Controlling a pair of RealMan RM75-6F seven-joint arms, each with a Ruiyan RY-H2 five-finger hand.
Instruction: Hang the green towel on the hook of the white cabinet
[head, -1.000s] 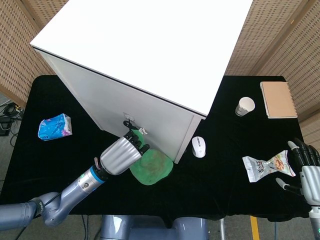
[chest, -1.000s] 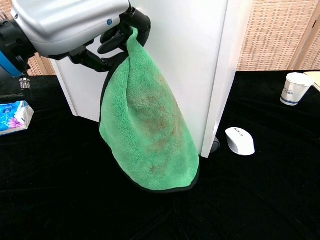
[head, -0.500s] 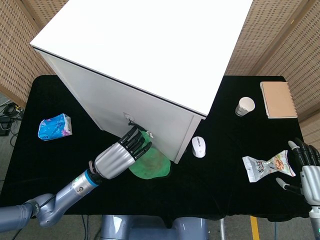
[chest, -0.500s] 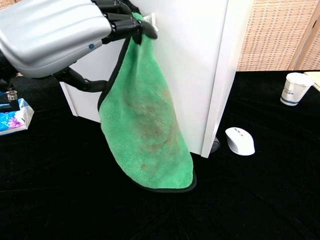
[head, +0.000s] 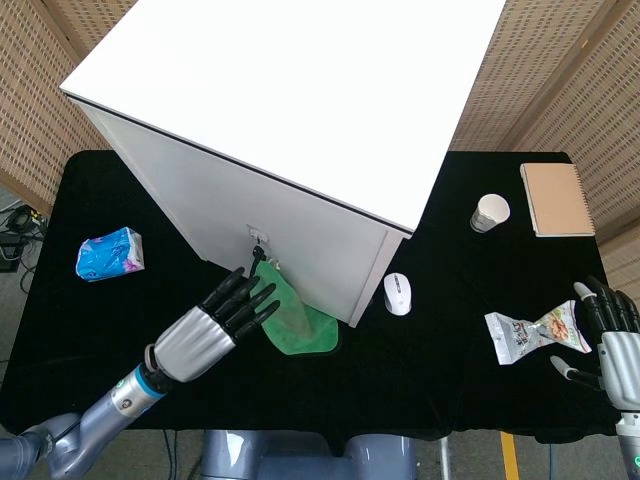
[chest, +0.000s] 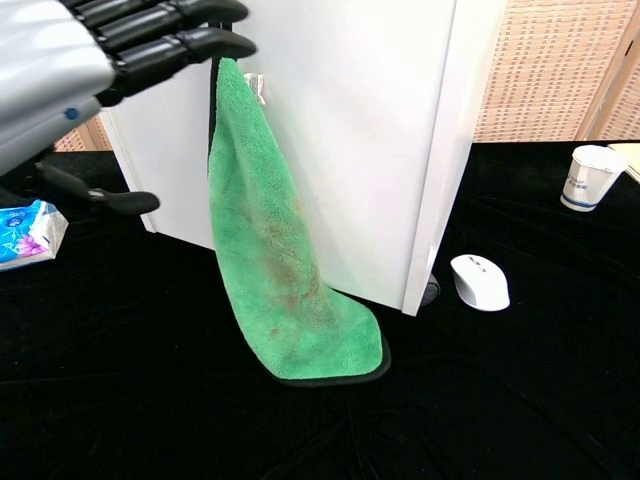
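Note:
The green towel (chest: 285, 260) hangs down the front of the white cabinet (chest: 370, 130) from the small hook (head: 258, 241); its lower edge (head: 300, 325) lies on the black table. My left hand (head: 205, 330) is open with fingers spread, a little in front of and to the left of the towel, not touching it. In the chest view the left hand (chest: 70, 60) fills the upper left corner. My right hand (head: 612, 335) is open at the far right edge of the table, next to a snack packet.
A white mouse (head: 397, 293) lies by the cabinet's right corner. A paper cup (head: 490, 212) and a brown notebook (head: 556, 199) sit at the back right, a snack packet (head: 535, 333) at the right. A blue tissue pack (head: 109, 253) lies on the left.
My left hand let go of the towel, opened its fingers and drew back toward the lower left. The towel now hangs by itself from the hook. The right hand stayed put.

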